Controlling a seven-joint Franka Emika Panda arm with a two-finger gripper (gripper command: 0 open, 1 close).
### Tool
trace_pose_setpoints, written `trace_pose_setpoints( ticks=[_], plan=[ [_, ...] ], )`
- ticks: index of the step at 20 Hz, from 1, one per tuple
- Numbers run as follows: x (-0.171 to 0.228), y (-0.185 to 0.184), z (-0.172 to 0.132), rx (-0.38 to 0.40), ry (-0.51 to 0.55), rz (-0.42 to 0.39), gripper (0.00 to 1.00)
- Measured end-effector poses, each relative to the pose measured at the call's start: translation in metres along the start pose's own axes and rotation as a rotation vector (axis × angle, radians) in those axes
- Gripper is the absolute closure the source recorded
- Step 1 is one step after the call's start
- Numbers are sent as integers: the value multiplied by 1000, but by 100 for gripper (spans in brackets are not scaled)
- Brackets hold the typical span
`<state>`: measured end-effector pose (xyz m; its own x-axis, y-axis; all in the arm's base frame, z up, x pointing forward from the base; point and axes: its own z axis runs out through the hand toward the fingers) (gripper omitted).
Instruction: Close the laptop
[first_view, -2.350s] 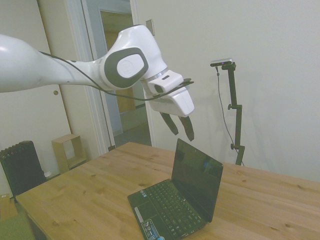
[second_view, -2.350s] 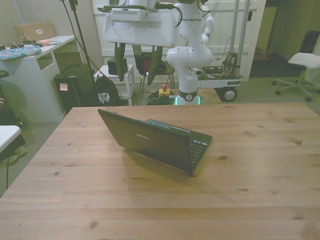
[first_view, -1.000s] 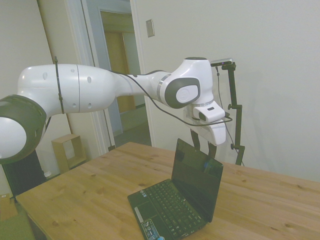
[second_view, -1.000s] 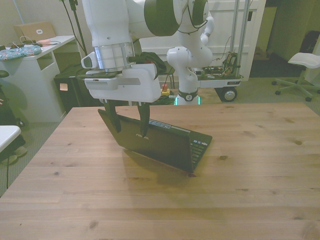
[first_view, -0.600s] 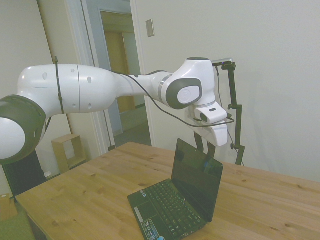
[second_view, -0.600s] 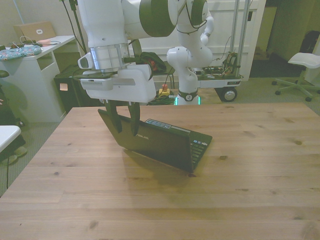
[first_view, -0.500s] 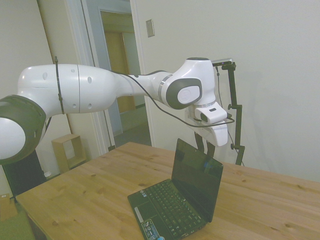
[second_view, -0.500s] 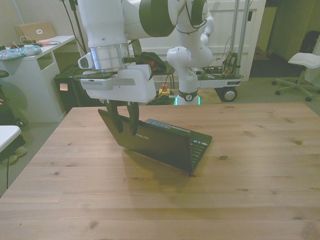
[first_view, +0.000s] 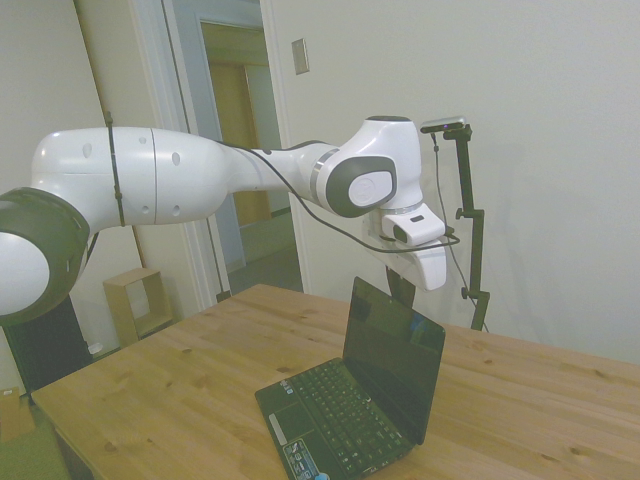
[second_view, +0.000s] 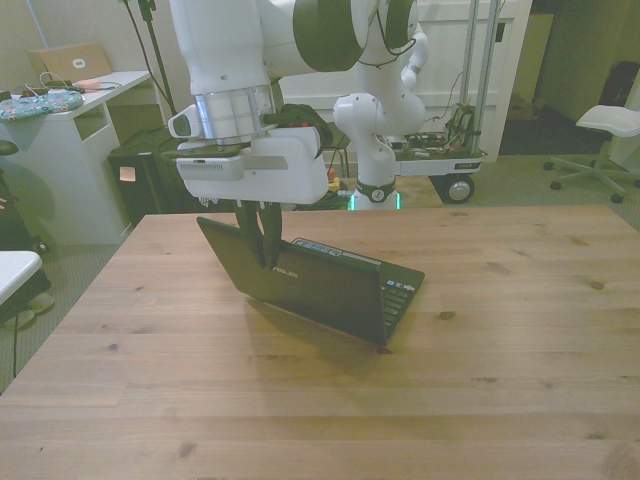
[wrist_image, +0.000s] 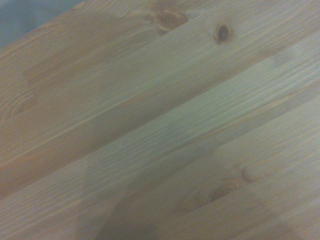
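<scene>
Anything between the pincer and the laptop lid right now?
Nothing. In the front view the pincer hangs just behind the open laptop lid's back, near its top edge, with no object between them; contact cannot be told.

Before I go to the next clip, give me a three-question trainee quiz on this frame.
1. True or false: the laptop lid is already flat on the keyboard.
2. In the front view, where do the claw fingers sit? A) on the keyboard B) behind the lid, near its top edge, toward the front view's left C) on the bare table
3. Fill in: the claw's fingers look nearly ____.

Key: 1. False; the lid stands open. 2. B. 3. Shut, with the fingers close together and nothing seen between them.
</scene>
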<state>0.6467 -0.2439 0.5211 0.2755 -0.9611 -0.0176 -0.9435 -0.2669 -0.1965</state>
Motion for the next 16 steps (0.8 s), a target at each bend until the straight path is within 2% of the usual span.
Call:
trace_pose_setpoints(
  ticks=[4, 8, 12, 16],
  plan=[
    [-26, 1, -14, 0, -4, -32, 100],
    [-66, 13, -21, -32, -15, -79, 100],
    [-107, 36, -8, -83, -63, -99, 100],
    [-132, 66, 11, -133, -111, -80, 100]
  ],
)
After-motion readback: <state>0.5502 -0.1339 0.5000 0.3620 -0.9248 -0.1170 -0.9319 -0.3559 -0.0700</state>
